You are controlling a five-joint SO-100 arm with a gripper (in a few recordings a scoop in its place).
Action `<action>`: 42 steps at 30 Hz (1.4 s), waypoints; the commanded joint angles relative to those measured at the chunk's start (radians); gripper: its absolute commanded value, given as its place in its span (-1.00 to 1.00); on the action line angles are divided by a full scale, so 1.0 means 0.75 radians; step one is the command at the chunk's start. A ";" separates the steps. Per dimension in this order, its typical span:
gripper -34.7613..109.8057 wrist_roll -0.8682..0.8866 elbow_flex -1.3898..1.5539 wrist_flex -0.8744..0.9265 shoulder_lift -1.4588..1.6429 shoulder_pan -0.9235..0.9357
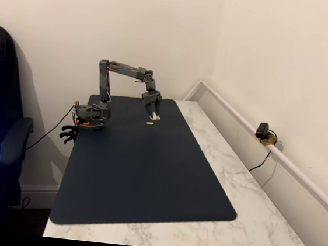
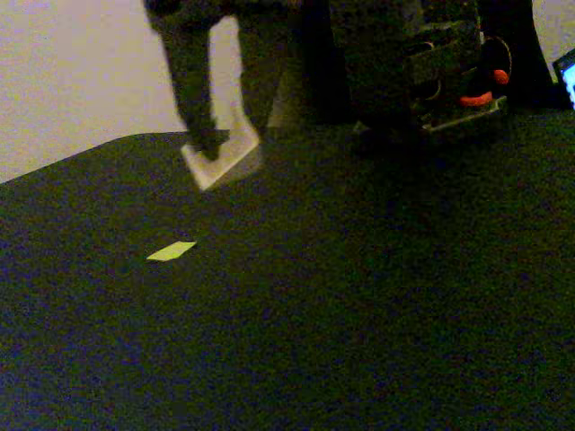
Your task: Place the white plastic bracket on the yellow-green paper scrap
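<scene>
Hand [image 1: 153, 111] of the grey arm points down over the far end of the dark blue mat [image 1: 145, 186] that covers the marbled worktop [image 1: 270, 228], near the mat's far edge. Its two dark fingers [image 2: 193, 99] are pinching the small off-white angular plastic bracket [image 2: 225, 157] at their tips; in the close fixed view the bracket hangs tilted, one corner lowest. Whether that corner touches the mat or rides just clear of it cannot be told.

Near it, flat on the mat towards the near edge, lies the thin bright yellow-green paper scrap [image 2: 172, 251], apart from the bracket and uncovered.

Assessment: the grasp appears made and the carry is the step in hand; placement is not yet done. The next move calls for a short shift towards the mat's near edge to bring the bracket over the scrap, a lowering until it rests on the paper, then a release. The scrap is small and light, so alignment must be close.
</scene>
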 commanded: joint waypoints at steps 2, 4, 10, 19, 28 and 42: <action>-0.52 0.000 0.020 -0.061 0.059 0.096; -0.52 -0.004 0.006 -0.074 0.016 0.131; -0.52 -0.035 -0.014 -0.121 -0.080 0.227; -0.52 -0.067 -0.014 -0.145 -0.145 0.329; -0.52 -0.055 -0.004 -0.164 -0.182 0.329; -0.03 -0.055 -0.027 -0.072 -0.084 0.325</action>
